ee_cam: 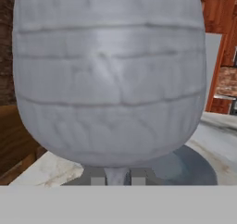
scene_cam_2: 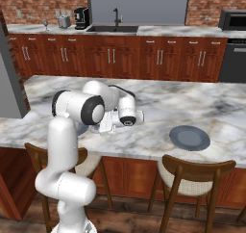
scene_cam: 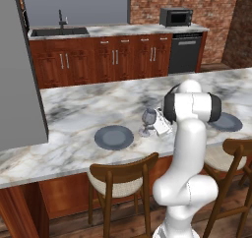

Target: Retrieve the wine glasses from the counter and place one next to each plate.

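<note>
Wine glass upright on the marble table, foot down just right of a plate. My tool pinches its stem; bowl directly ahead. Plates bare, second one well apart.

A wine glass stands on the island just right of a plate, chairs before it.

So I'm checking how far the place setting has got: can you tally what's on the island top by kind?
Plates: 2
Wine glass: 1
Total on the island: 3
</note>
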Robot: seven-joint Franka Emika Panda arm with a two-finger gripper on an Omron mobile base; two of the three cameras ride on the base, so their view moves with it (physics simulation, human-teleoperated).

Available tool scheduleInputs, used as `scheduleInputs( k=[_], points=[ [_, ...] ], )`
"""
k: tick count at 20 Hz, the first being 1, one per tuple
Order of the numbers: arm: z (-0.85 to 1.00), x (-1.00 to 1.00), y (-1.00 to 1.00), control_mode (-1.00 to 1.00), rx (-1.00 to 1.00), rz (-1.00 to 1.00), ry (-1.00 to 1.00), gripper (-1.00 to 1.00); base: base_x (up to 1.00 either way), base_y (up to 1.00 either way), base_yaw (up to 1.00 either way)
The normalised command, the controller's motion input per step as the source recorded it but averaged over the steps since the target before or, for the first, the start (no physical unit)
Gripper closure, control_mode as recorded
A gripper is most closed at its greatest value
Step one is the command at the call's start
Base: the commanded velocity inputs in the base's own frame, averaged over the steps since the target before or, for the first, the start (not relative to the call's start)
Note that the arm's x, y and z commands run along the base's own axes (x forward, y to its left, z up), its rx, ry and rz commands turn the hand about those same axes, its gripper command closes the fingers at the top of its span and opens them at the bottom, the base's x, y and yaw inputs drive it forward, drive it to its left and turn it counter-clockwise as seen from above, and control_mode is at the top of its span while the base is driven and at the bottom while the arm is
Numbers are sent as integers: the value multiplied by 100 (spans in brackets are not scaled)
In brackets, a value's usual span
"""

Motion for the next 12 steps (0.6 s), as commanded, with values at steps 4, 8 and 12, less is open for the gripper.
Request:
scheduleInputs(
  k=[4,8,12],
  points=[
    [-23,17,14,-100,-2,0,0,100,0,0,0],
    [-20,28,9,-100,-4,0,0,100,0,0,0],
    [-17,27,2,-100,-4,0,0,100,0,0,0]
  ],
)
